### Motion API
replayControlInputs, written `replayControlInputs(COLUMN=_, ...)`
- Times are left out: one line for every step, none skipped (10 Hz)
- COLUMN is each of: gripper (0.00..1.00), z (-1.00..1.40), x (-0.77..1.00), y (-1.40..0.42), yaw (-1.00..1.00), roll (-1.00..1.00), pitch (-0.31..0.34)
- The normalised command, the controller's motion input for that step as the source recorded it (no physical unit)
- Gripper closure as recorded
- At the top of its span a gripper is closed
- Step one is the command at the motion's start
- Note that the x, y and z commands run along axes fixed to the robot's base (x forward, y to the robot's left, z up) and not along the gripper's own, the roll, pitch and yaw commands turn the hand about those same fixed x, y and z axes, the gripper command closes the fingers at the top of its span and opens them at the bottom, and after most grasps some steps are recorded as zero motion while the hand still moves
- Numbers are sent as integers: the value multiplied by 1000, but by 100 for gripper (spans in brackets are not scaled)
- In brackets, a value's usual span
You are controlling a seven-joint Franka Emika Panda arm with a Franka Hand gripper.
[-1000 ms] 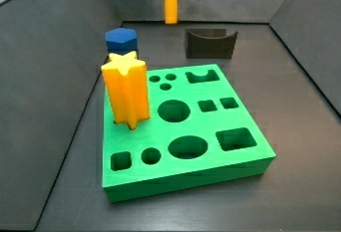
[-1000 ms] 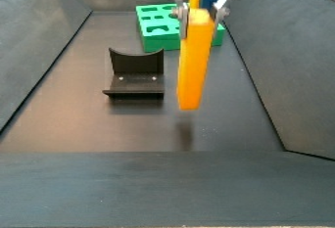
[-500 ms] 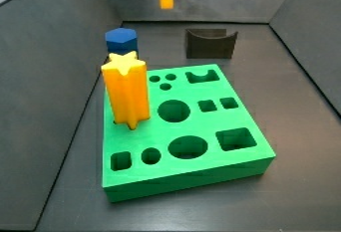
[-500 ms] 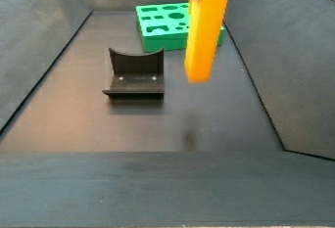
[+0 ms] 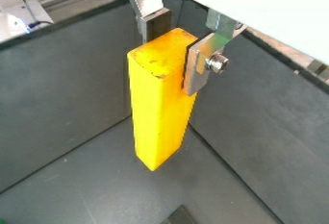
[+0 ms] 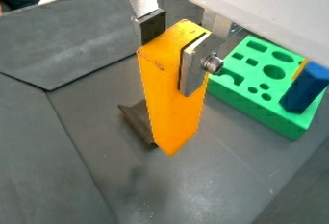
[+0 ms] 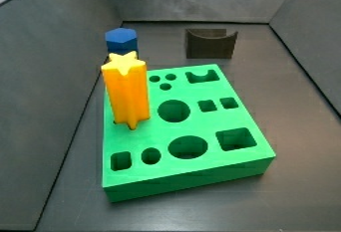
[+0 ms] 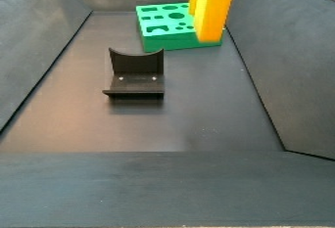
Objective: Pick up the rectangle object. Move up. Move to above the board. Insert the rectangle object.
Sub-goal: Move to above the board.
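Lifting step: gripper (image 5: pixel 180 45) clamps tall plain orange rectangle object (image 5: pixel 160 103), high above floor; next, travel over thick green holed board (image 7: pixel 200 126).

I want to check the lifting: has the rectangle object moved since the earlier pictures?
Yes. The rectangle object, clamped in the gripper, has risen: its lower end now overlaps the board, well above the fixture.

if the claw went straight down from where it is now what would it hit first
Probably the bare floor. The claw points down, shut on the bar, whose lower end would arrive first. In a wrist view that end hangs near the fixture, beside the board, not over it; depth is unclear.
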Motion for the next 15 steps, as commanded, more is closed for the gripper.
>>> replayControlInputs(gripper=100, z=440, x=-7, y=-24, yaw=17, roll=38, pitch=103)
replayControlInputs(gripper=100, z=284, x=6, y=-12, yaw=17, roll=45, pitch=108)
replayControlInputs(gripper=100, z=23, x=83, y=-1000, yaw=-684, roll=206, pitch=512)
replayControlInputs(gripper=100, z=5, x=88, y=-1000, yaw=-627, roll=217, pitch=467)
replayControlInputs(gripper=100, z=11, x=89, y=-1000, yaw=-420, roll=185, pitch=369)
replayControlInputs(gripper=100, z=13, x=95, y=-1000, yaw=-189, roll=41, pitch=238)
replayControlInputs(gripper=100, z=13, x=97, y=-1000, yaw=-121, roll=13, pitch=201)
replayControlInputs(gripper=100, z=16, x=106, y=-1000, yaw=-28, roll=-6, pitch=141)
replayControlInputs(gripper=100, z=18, x=111, y=-1000, yaw=4, roll=-22, pitch=126)
replayControlInputs(gripper=100, z=20, x=119, y=-1000, yaw=7, roll=-12, pitch=111)
replayControlInputs(gripper=100, z=23, x=122, y=-1000, yaw=10, roll=-9, pitch=109)
replayControlInputs(gripper=100, z=26, x=137, y=-1000, yaw=10, roll=-8, pitch=114)
replayControlInputs(gripper=100, z=27, x=147, y=-1000, yaw=4, roll=-20, pitch=122)
replayControlInputs(gripper=100, z=33, x=159, y=-1000, yaw=8, roll=11, pitch=124)
replayControlInputs(gripper=100, z=40, x=168, y=-1000, yaw=8, roll=-7, pitch=127)
